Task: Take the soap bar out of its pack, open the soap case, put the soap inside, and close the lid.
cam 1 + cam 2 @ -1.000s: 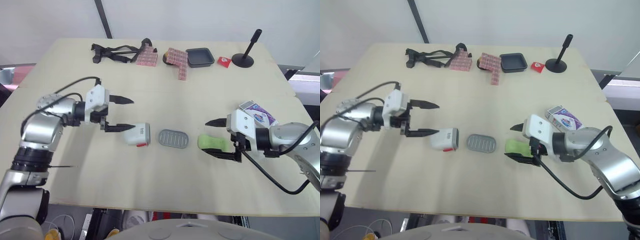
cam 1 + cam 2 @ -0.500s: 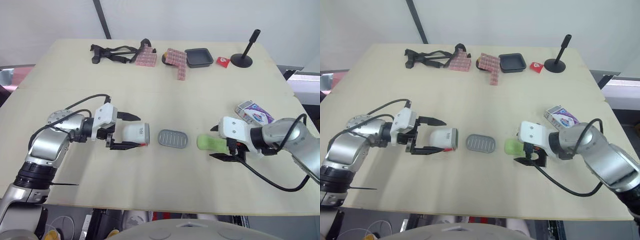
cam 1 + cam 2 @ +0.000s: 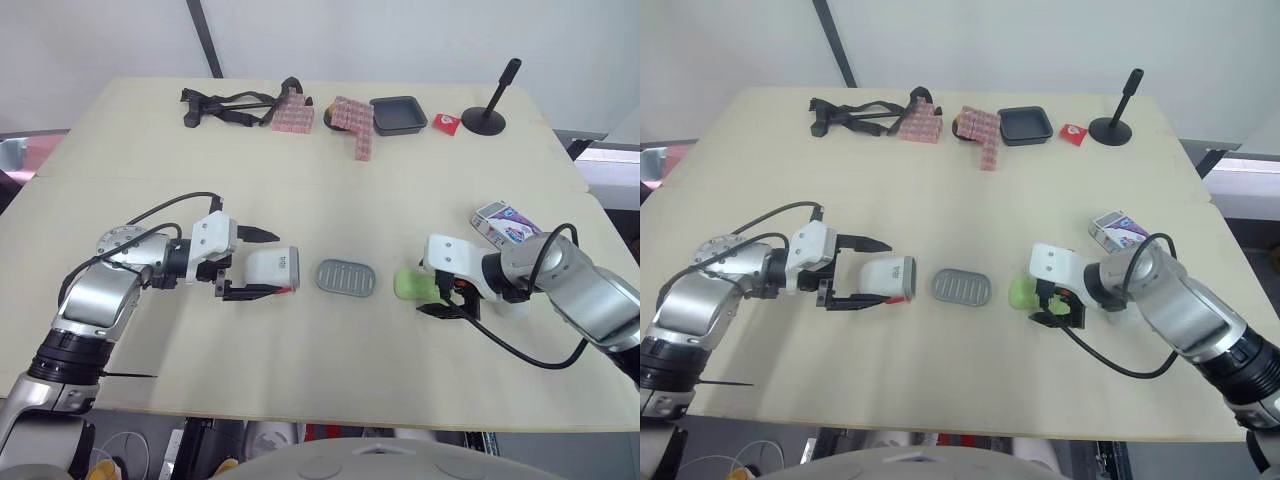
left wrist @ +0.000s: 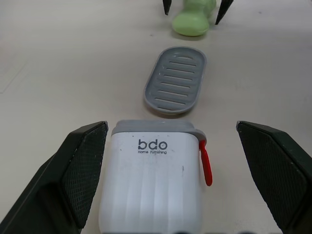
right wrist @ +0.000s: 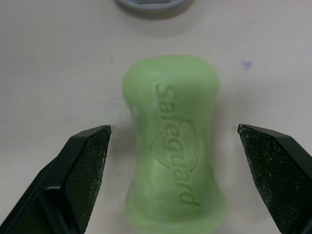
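The green soap bar [image 3: 408,284] lies bare on the table, and my right gripper [image 3: 421,287] is open with one finger on each side of it. The right wrist view has the soap bar [image 5: 173,146] between the black fingers [image 5: 83,165], not pinched. The white soap case [image 3: 272,268] with a red latch lies on its side between the open fingers of my left gripper [image 3: 270,264]. A grey ridged oval piece [image 3: 347,277] rests flat between case and soap. The printed soap pack [image 3: 505,222] sits behind my right arm.
Along the far edge lie a black strap tool [image 3: 235,105], pink patterned blocks [image 3: 355,125], a black tray [image 3: 398,113], a small red packet [image 3: 447,123] and a black stand [image 3: 490,110]. Bare tabletop lies in front of the case and soap.
My left gripper came down and forward until its fingers flanked the white case. My right gripper came down over the soap and now straddles it. Case, grey piece and soap stayed put.
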